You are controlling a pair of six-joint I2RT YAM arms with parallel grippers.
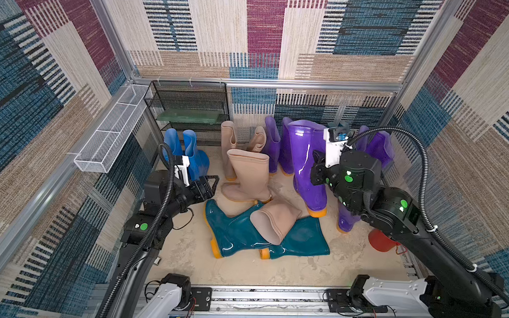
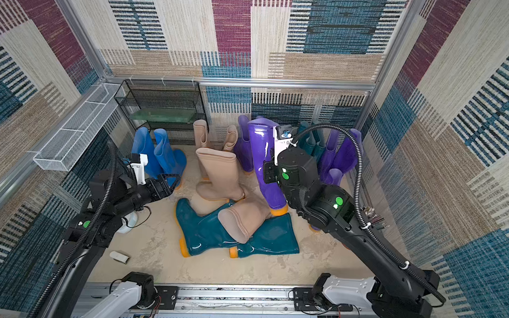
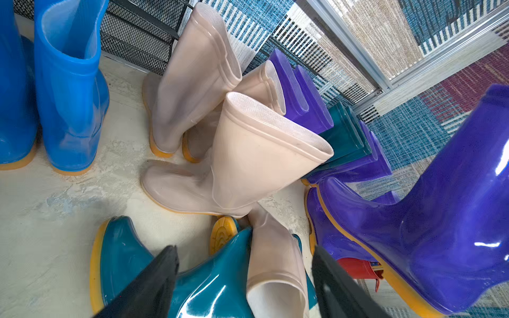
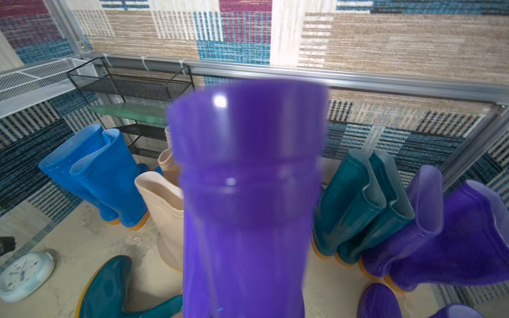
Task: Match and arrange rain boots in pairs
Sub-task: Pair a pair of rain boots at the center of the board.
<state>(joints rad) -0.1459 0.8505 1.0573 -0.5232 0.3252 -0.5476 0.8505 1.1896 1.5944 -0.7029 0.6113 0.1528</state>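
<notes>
purple boot (image 1: 305, 156), clamped in right tool (image 1: 317, 168)

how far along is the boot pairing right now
Done: the bright blue rubber boot pair stands together by the black wire-mesh rack. In hand: the right end effector grips a tall glossy purple rubber boot. Still to do: two dark teal rubber boots lie on the floor with a beige-pink rubber boot lying across them; the left end effector is open and empty.

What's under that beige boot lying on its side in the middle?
A teal boot and another teal boot, both lying flat; the beige boot rests across them. The parts beneath it are covered.
</notes>
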